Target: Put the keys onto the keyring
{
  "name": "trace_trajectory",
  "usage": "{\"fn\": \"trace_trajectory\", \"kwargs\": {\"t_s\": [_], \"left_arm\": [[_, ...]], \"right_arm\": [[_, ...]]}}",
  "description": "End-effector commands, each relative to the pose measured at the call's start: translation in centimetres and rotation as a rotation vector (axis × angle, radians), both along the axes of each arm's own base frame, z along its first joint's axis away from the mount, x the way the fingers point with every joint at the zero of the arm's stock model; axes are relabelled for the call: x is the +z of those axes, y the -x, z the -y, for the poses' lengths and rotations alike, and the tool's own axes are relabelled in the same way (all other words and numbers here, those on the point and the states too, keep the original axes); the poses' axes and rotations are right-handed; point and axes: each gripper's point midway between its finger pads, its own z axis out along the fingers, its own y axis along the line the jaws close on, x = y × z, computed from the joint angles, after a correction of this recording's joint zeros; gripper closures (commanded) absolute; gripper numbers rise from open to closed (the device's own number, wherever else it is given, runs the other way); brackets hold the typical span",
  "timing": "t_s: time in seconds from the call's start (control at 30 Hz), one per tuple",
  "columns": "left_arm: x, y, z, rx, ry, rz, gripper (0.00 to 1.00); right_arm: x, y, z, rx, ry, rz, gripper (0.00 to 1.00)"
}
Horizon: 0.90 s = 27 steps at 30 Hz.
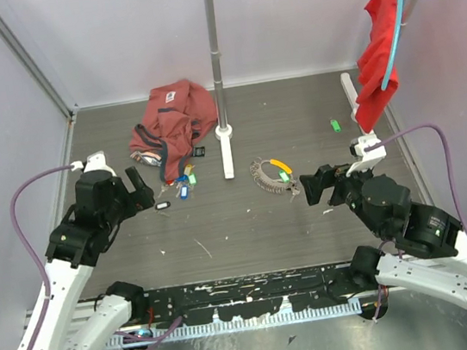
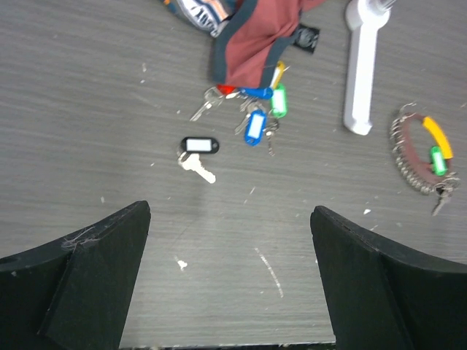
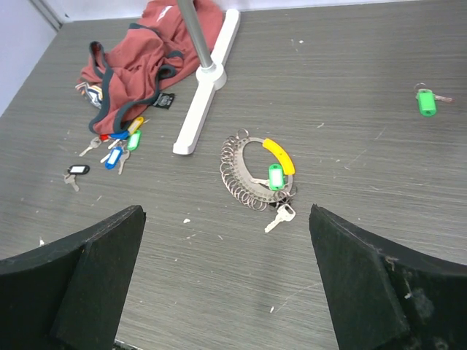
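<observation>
Left tool (image 2: 230,219) and right tool (image 3: 226,215) both stand wide apart, empty. Risk: black-tagged key (image 2: 198,146), just ahead of left tool, lies flat; a pinch may skid it away.

Robot lab cell, pale walls (image 1: 128,42), alu frame post (image 1: 25,56), grey tabletop (image 1: 249,225), left arm (image 1: 61,277), right arm (image 1: 415,228) bolted down

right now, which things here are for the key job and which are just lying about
For the job: keyring; black-tag key; bunch of tagged keys; lone green-tag key.
Lying about: red shirt; white rack; hanging red cloth.
</observation>
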Motion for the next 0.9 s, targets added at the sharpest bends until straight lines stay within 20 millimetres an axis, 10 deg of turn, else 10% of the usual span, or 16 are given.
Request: {"fn": "trace_trajectory", "kwargs": {"t_s": [0.0,0.23,0.53,0.87], "left_arm": [[-0.5,1.2,-1.8,0.031,-0.084,-0.045,0.02],[0.2,1.7,-2.0,0.003,-0.117,-0.057,0.02],[0.5,2.6,-2.2,-0.124,-0.22,-0.071,0.02],[0.0,2.7,-1.6,-0.188,-0.221,-0.02,0.02]], "right_arm": [[1.6,-0.4,1.4,-0.075,-0.011,0.03,0.0],[0.7,-0.9,2.4,-0.168,0.031,-0.023,0.0],[-1.3,-3.4,-3.6,-0.078,0.178,-0.18,0.03],[-8.9,-10.8,-4.8,0.008,0.114,-0.445,0.13]]}}
